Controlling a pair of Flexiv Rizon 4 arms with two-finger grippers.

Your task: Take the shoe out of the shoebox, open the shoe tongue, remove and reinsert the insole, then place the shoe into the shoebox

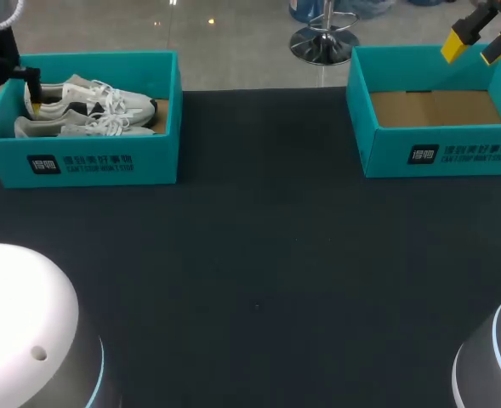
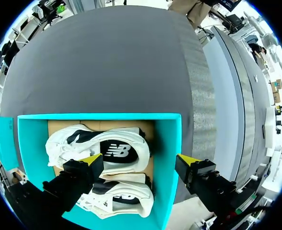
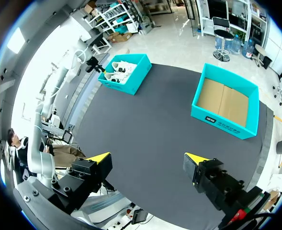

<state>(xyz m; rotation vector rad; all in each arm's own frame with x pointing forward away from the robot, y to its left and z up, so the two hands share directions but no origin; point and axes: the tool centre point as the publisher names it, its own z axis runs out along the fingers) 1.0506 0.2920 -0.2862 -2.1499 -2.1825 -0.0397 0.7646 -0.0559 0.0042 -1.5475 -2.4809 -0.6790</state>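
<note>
Two white shoes with black accents stand upright in the teal shoebox [image 1: 88, 161] at the table's back left, one shoe [image 1: 97, 96] behind the other [image 1: 76, 127]. My left gripper [image 1: 31, 89] hangs open over that box's left end. In the left wrist view the left gripper [image 2: 140, 162] straddles the box wall [image 2: 167, 158]: one finger is above the shoe [image 2: 107, 148], the other outside the box. My right gripper [image 1: 478, 44] stands open high over the empty teal shoebox [image 1: 441, 153] at the back right, holding nothing.
The right wrist view shows my right gripper [image 3: 148, 158] far above the dark table [image 3: 155, 129], with the shoe-filled box [image 3: 124, 72] and the empty box [image 3: 227, 103] well apart. Bare dark table [image 1: 259, 255] lies between the boxes and in front of them.
</note>
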